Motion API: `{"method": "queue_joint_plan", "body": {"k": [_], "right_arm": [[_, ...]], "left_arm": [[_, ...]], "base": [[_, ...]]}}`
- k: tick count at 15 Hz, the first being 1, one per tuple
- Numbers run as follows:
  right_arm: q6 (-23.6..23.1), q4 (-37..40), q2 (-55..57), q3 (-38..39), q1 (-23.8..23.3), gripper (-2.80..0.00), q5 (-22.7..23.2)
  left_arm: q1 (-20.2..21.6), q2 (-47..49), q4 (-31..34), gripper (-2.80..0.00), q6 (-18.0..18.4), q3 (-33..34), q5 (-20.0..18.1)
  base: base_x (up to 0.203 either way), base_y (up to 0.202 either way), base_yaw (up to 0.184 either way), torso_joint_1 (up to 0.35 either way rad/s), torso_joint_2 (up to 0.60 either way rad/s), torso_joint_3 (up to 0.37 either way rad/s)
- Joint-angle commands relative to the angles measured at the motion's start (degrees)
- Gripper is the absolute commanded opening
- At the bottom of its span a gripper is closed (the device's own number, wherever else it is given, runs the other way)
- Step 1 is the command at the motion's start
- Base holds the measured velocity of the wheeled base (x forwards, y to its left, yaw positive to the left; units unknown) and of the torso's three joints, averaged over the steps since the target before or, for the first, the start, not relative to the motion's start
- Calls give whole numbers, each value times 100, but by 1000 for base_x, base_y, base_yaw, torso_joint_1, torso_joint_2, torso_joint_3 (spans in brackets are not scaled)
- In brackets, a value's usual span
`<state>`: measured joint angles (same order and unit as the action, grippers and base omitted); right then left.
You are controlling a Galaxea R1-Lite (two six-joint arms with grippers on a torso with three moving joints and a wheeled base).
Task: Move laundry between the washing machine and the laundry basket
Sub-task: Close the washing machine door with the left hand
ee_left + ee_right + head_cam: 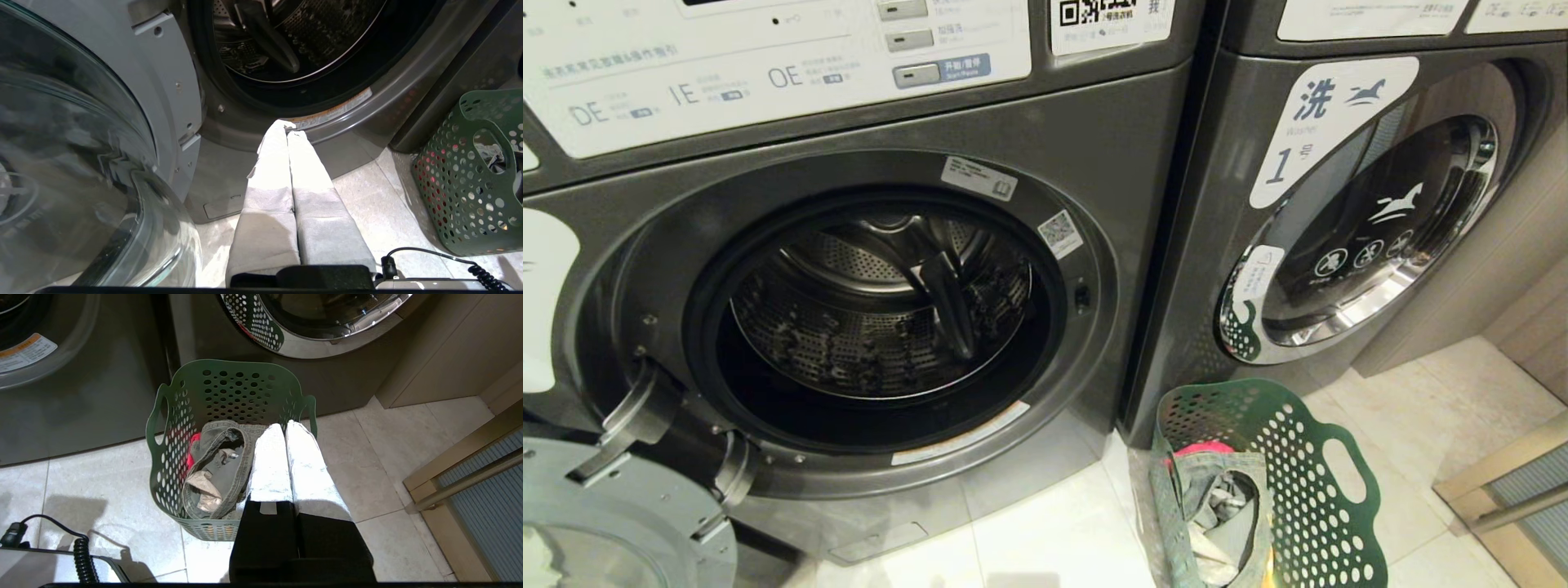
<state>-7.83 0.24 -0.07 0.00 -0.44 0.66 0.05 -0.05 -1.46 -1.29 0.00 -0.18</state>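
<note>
Pale stone floor tiles (1045, 531) run under two dark grey front-loading machines standing side by side. On the left, the washing machine (866, 131) has its door (613, 523) swung out to the left; only a corner of that door shows in the head view, while the left wrist view fills with its glass bowl (73, 163). Its drum (882, 310) looks bare, a dark paddle crossing the perforated steel, though the lower front of the drum is lost in shadow. The neighbouring machine (1372, 245) is shut, its right side cut off by the frame edge.

On the floor, before the seam between the two machines, stands a green perforated laundry basket (1331, 490). Its base is out of the head view. Inside lies crumpled grey-green clothing (216, 465) with a sliver of pink-red fabric (191, 455) beside it; how much lies beneath cannot be made out.

Neither arm appears in the head view. The left pincer (287, 124) is pressed closed on nothing, its pale fingers pointing at the lower rim of the washer's opening. The right pincer (282, 426) is likewise closed and empty, hanging over the basket's right edge and hiding part of the rim. A coiled black cable (81, 559) crosses a corner of the right wrist view.
</note>
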Motion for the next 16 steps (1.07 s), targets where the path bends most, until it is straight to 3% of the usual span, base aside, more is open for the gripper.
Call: {"method": "queue_joint_plan", "body": {"k": [1, 11, 16], "right_arm": [[-8, 2, 7, 0, 0, -280, 4], [-8, 2, 7, 0, 8, -280, 13], [-8, -5, 7, 0, 0, -280, 20]], "left_arm": [[3, -4, -4, -280, -3, 62, 1], [4, -4, -4, -280, -10, 62, 0], [-5, -4, -13, -280, -13, 62, 1]], "base": [[0, 0, 0, -26, 154, 124], [0, 0, 0, -2, 20, 21], [0, 0, 0, 0, 3, 167]]}}
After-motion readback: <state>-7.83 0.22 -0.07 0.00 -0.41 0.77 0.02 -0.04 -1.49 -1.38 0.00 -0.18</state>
